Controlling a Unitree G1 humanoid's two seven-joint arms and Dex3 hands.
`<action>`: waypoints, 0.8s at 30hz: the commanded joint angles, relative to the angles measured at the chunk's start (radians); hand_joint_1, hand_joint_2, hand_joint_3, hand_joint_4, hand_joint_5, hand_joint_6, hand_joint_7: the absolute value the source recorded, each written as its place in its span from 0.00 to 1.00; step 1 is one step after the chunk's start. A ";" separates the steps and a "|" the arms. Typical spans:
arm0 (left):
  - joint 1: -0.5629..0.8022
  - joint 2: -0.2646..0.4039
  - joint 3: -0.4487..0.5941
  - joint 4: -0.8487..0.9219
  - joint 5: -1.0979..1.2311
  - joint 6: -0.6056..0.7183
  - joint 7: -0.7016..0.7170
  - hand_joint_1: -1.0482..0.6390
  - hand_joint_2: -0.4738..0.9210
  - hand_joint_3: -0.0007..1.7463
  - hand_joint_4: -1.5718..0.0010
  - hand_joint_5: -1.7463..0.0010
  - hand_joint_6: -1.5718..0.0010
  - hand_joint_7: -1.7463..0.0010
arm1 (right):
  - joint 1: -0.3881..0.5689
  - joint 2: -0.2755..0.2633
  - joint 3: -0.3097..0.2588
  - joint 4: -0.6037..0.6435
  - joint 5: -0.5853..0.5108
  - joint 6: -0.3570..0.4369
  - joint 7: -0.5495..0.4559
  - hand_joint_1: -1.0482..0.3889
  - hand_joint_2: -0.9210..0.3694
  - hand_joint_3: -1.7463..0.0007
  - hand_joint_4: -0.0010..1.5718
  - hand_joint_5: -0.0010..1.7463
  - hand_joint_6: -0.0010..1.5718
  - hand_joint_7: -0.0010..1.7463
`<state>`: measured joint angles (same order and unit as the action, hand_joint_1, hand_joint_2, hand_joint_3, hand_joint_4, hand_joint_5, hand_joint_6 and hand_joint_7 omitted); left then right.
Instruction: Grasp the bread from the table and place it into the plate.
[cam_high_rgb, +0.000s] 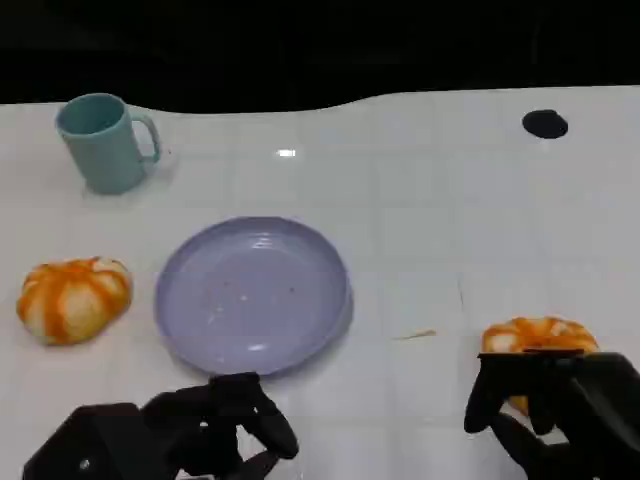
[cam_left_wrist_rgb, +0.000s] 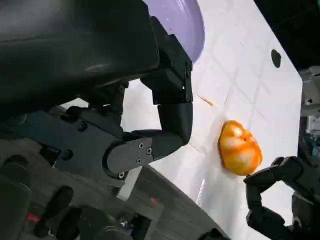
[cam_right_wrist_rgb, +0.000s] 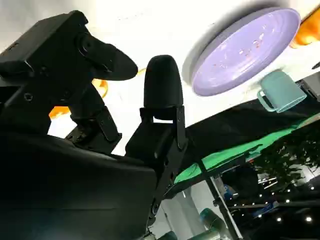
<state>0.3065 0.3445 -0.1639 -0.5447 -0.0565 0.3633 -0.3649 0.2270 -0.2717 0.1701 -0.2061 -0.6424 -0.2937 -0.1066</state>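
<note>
White tiled table (cam_high_rgb: 420, 230) carries a lavender plate (cam_high_rgb: 252, 295) at its middle, a teal mug (cam_high_rgb: 103, 142) toward the far left corner, one bread (cam_high_rgb: 75, 298) at the left edge, another bread (cam_high_rgb: 538, 337) near the right edge. Right hand (cam_high_rgb: 560, 405) keeps its fingers closed just beside that bread, holding nothing. Left hand (cam_high_rgb: 215, 430) hangs empty at the near edge, fingers curled but apart

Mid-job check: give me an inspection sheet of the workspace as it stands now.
Surface: white table, faint grid lines, one black dot at the far right.
Job's things: right bread on the table at the right hand's fingertips; left bread left of the plate; purple plate holds only crumbs.
Clutter: teal mug, upright, far left.
Hands: left hand curled, holding nothing; right hand at the right bread, grip cannot be told.
Cables: nothing seen.
Surroundings: dark background; green strip and plants in the right wrist view.
</note>
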 joint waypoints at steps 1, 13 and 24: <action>0.008 0.011 0.010 -0.011 -0.007 0.001 -0.009 0.42 0.94 0.40 0.60 0.00 0.63 0.17 | 0.003 -0.007 -0.007 -0.011 0.003 0.004 -0.004 0.70 0.49 0.34 0.60 1.00 0.58 0.72; 0.004 0.013 0.004 -0.006 0.005 -0.007 -0.008 0.42 0.93 0.40 0.60 0.00 0.62 0.17 | 0.002 -0.010 -0.009 -0.013 0.008 0.011 0.001 0.69 0.49 0.33 0.59 1.00 0.57 0.72; 0.006 0.007 0.012 -0.001 -0.008 -0.011 -0.015 0.42 0.93 0.40 0.59 0.00 0.62 0.17 | 0.002 -0.011 -0.008 -0.014 0.005 0.009 0.000 0.70 0.49 0.33 0.59 1.00 0.58 0.71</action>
<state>0.3082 0.3447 -0.1607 -0.5504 -0.0541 0.3662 -0.3677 0.2274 -0.2718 0.1703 -0.2098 -0.6414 -0.2855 -0.1054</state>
